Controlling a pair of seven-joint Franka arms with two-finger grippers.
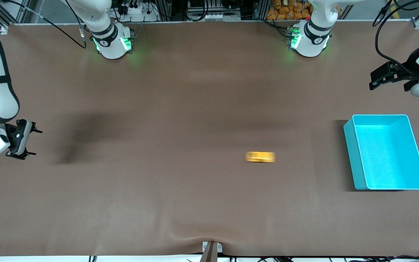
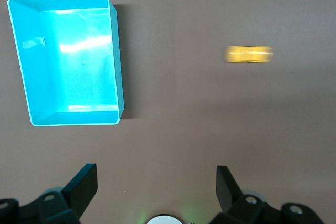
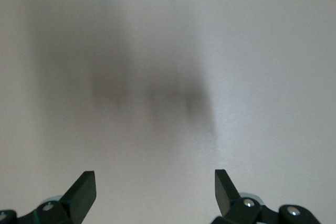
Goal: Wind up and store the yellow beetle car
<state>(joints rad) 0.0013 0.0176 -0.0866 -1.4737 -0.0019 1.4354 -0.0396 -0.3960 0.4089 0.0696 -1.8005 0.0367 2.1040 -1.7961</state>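
The yellow beetle car (image 1: 260,157) sits alone on the brown table mat, between the middle and the turquoise bin (image 1: 352,156), and its shape is smeared along its length. The left wrist view shows the car (image 2: 249,54) lying apart from the bin (image 2: 118,72), which holds nothing. My left gripper (image 1: 374,80) hangs open and empty near the left arm's end of the table; in its own view the gripper (image 2: 156,182) has bare mat and the edge of a round white part between its fingers. My right gripper (image 1: 32,142) is open and empty at the right arm's end, over bare mat (image 3: 156,182).
The bin stands toward the left arm's end of the table. Both arm bases (image 1: 113,40) (image 1: 309,40) stand along the table's edge farthest from the front camera. A small bracket (image 1: 211,249) sits at the edge nearest that camera.
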